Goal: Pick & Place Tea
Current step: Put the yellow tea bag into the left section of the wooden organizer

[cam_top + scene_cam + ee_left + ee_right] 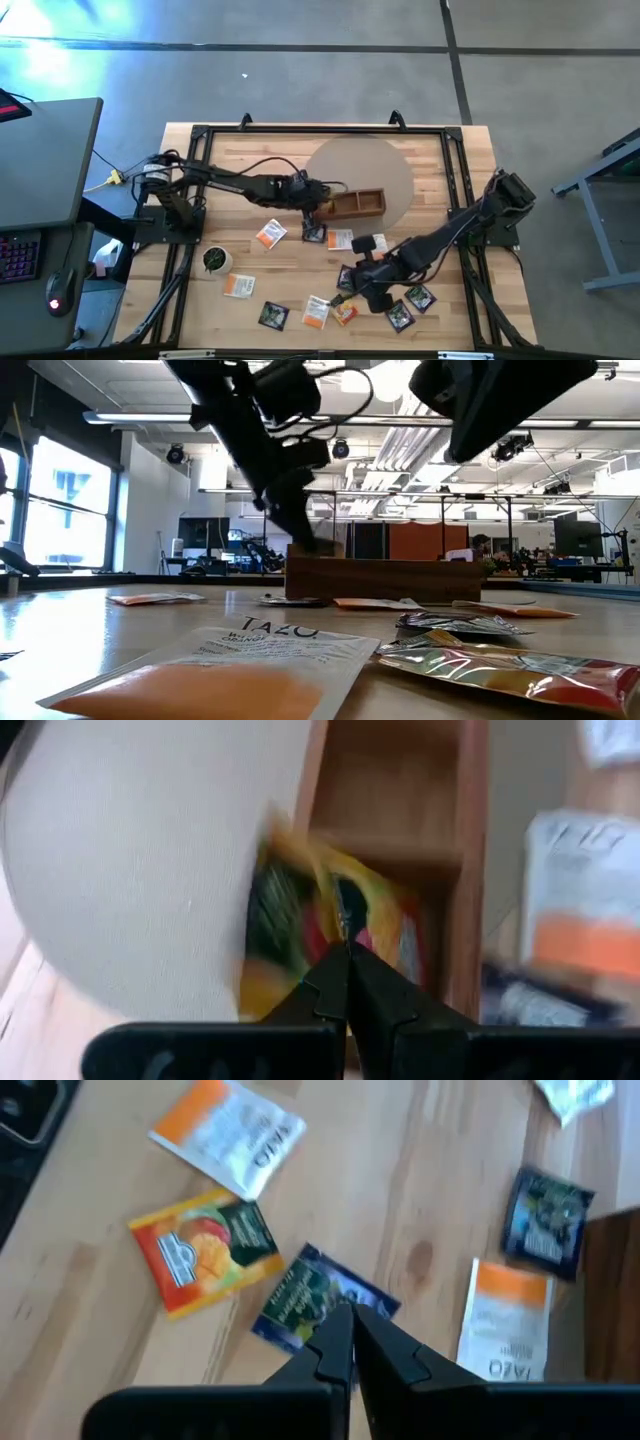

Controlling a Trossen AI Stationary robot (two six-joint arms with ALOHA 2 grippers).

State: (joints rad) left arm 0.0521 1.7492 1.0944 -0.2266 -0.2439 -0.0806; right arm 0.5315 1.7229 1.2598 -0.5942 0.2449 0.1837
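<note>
Most of the tea is not yet in the tray: you have packets scattered over the near half of the table (440, 170), a white-and-orange one (270, 234) and a black one (314, 233) just in front of the tray, another white-and-orange (341, 239) beside them, one more (238, 286) near the cup, a black one (273, 316) and a white-and-orange one (316, 311) by the front edge, a yellow-orange one (345, 313) touching it, and black ones (400, 317) and (419, 297) to the right. The wooden tray (358, 204) sits mid-table; in the left wrist view one colourful packet (330, 935) is at its end compartment, and the farther compartments look bare, so you are early, roughly one in and about ten left. The left gripper (312, 203) is at the tray's left end; in its wrist view the fingers are pressed together right at that packet's edge, looks pinched on it, so I judge it is mid-drop, not released. The right gripper (350, 290) hangs over the front cluster; in its wrist view the fingers (335, 1342) are closed with nothing between them, tips just above a blue-black packet (318, 1295), with the yellow-orange packet (205, 1255) beside it and white-and-orange ones (230, 1135) and (505, 1325) near. That looks like your next pick, not grasped. The small cup (214, 260) stands apart at the left, untouched.
</note>
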